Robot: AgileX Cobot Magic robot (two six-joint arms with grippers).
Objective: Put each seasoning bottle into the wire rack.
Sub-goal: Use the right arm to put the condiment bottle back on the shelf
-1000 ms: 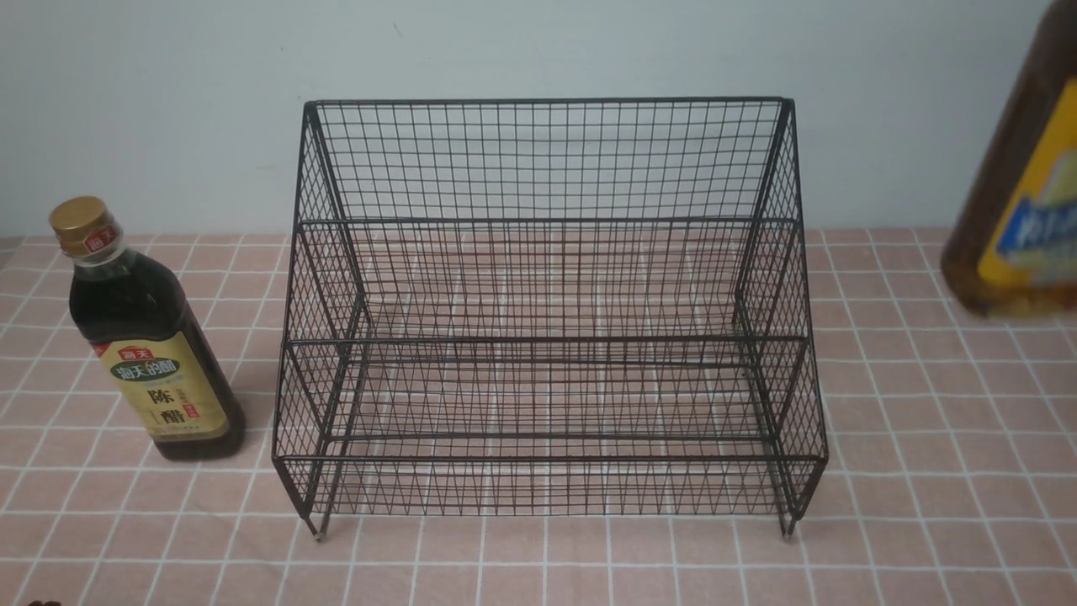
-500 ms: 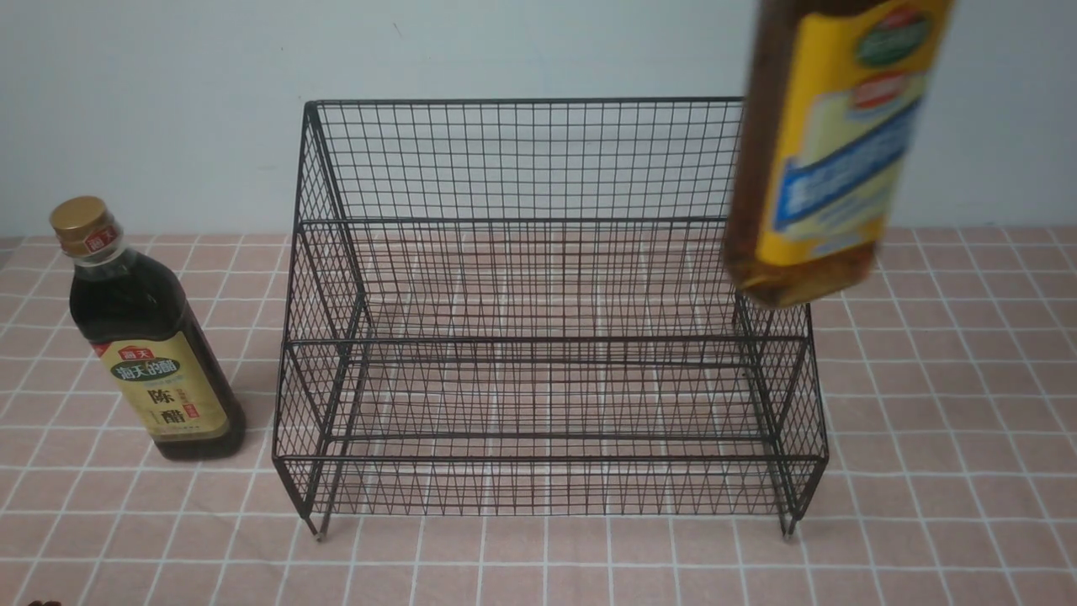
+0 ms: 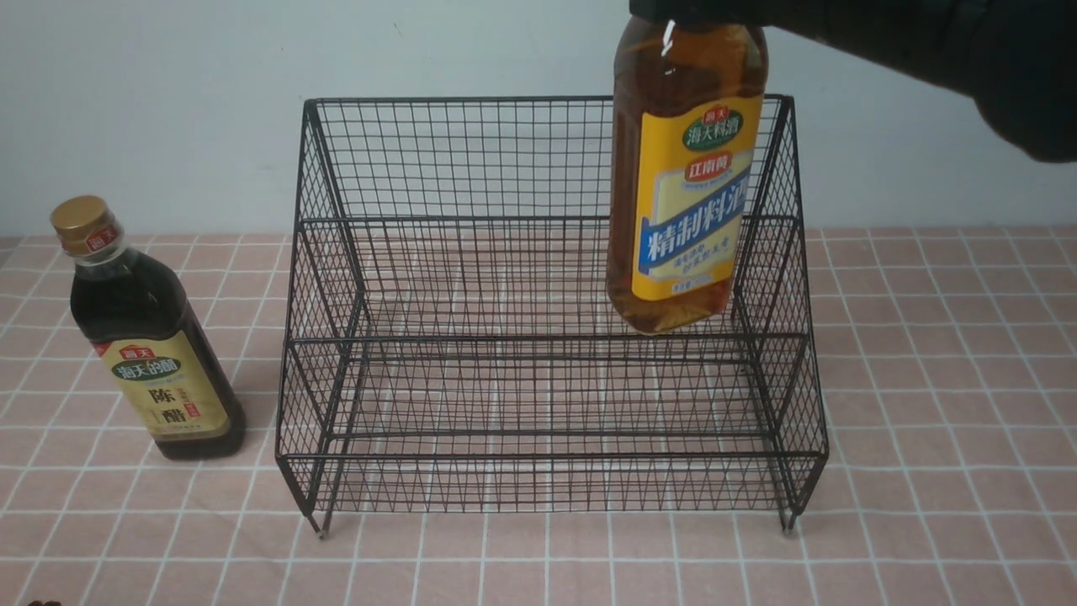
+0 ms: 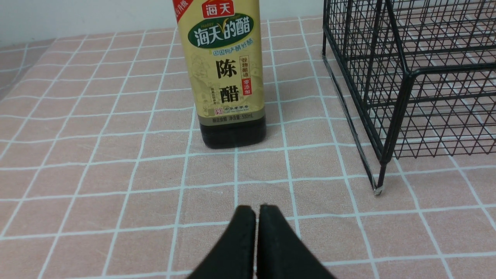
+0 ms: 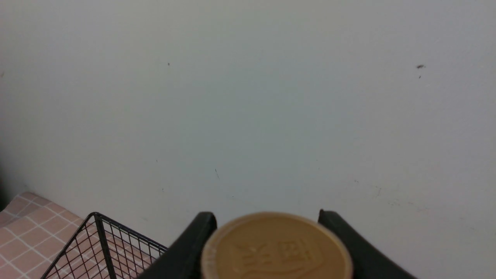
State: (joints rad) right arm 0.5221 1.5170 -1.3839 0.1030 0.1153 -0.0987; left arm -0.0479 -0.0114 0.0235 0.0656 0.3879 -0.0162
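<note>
Amber bottle (image 3: 627, 194), yellow-and-blue label (image 3: 694, 202); black wire-mesh rack (image 3: 547, 339); pink-and-white checked cloth (image 3: 942, 404).

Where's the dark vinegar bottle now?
In the front view, the dark vinegar bottle stands on the tiled-pattern cloth at the robot's left, just left of the wire rack.

A dark bottle with a beige label (image 4: 228, 73) stands left of the black wire-mesh rack (image 4: 395, 97) on the pink, white-gridded surface (image 4: 128, 166), slim black closed tool (image 4: 257, 211) nearer.
</note>
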